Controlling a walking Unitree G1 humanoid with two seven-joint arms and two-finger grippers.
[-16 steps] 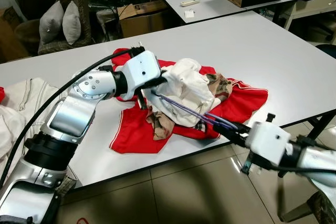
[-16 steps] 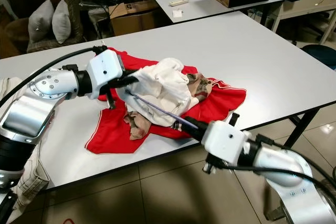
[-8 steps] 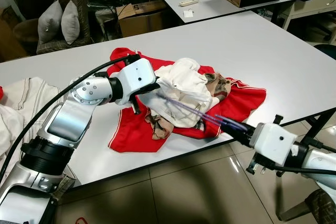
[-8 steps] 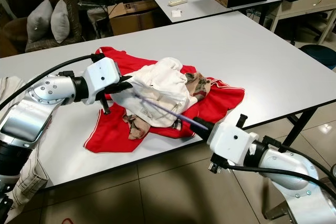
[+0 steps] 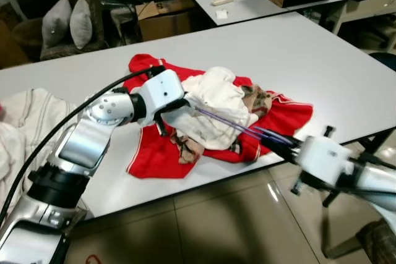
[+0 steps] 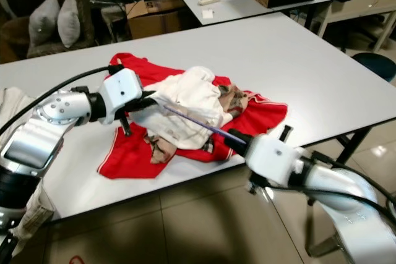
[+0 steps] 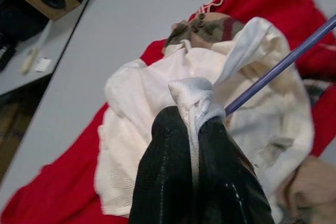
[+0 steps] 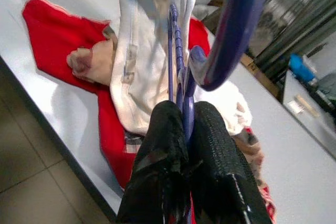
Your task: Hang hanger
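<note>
With the left gripper [image 7: 195, 129] pinching a fold of the white shirt [image 5: 216, 100] and the right gripper [image 8: 185, 129] clamped on the purple hanger [image 5: 238, 125] over the table [image 5: 309, 54] edge, threading seems underway; next, sliding the hanger deeper.

A thin purple plastic hanger [image 5: 238, 127] slants from inside a crumpled white fabric garment [image 5: 216, 106] out past the near edge of the grey table [image 5: 322, 60]. The garment is heaped on other clothes near that edge.
</note>
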